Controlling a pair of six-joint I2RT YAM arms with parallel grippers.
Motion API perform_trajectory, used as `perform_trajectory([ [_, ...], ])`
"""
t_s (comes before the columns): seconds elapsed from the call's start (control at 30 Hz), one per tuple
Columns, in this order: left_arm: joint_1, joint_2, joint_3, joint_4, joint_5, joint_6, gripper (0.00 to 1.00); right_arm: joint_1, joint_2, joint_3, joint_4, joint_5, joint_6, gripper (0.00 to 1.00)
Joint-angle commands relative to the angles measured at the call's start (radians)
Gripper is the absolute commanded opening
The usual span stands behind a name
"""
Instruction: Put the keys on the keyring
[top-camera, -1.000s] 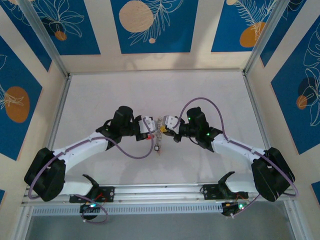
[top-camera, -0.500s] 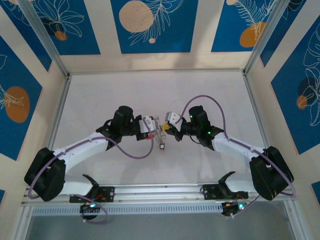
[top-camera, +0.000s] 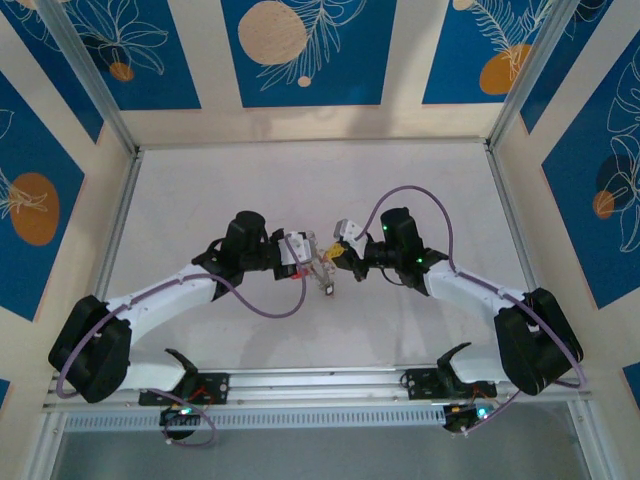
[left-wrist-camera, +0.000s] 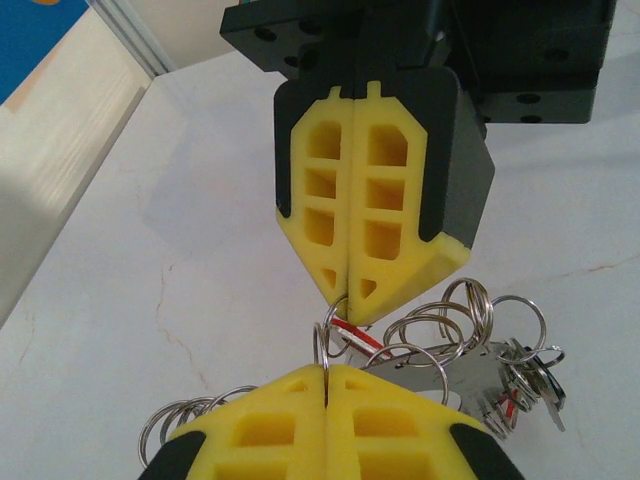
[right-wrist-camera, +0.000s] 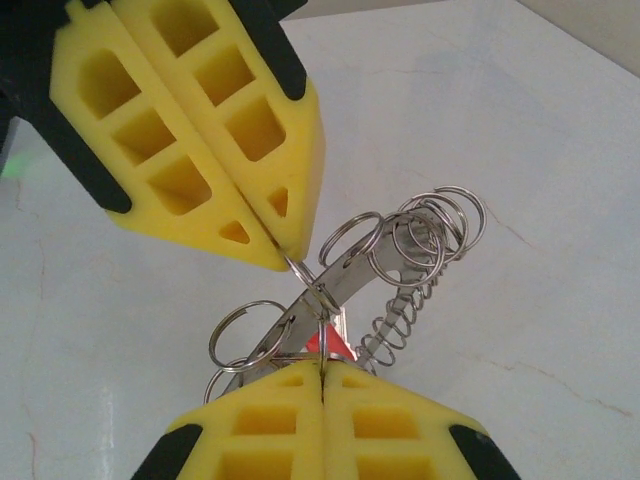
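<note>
Because the keyring (top-camera: 325, 272) is a light, stiff yet loose tangle of thin, slippery wire loops, it looks apt to swing and slide in a grip, so a hold on its flat band seems surer than one on a loop. It is held over the middle of the table (top-camera: 200, 190), well apart from every edge, with the left gripper (top-camera: 316, 260) and right gripper (top-camera: 336, 257) meeting tip to tip, each pressed together on a bit of its wire, and small red-headed keys (right-wrist-camera: 318, 345) caught among the loops. Bare table lies open on all sides, which I judge ample room to draw the arms apart.
</note>
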Motion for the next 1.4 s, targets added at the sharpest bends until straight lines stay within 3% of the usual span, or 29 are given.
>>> perform_trajectory([
  [0.0, -0.011, -0.021, 0.000, 0.074, 0.064, -0.011, 0.00, -0.003, 0.003, 0.011, 0.001, -0.064, 0.003, 0.00],
  [0.4, -0.015, 0.010, -0.010, 0.125, 0.113, -0.050, 0.00, -0.002, -0.062, -0.021, 0.020, -0.002, -0.083, 0.28],
  [0.9, -0.019, 0.014, 0.013, 0.103, 0.176, -0.051, 0.00, 0.006, -0.161, -0.095, 0.028, 0.029, -0.243, 0.34],
  [1.37, -0.035, 0.028, 0.022, 0.097, 0.212, -0.061, 0.00, 0.029, -0.121, -0.089, 0.037, 0.004, -0.294, 0.28],
])
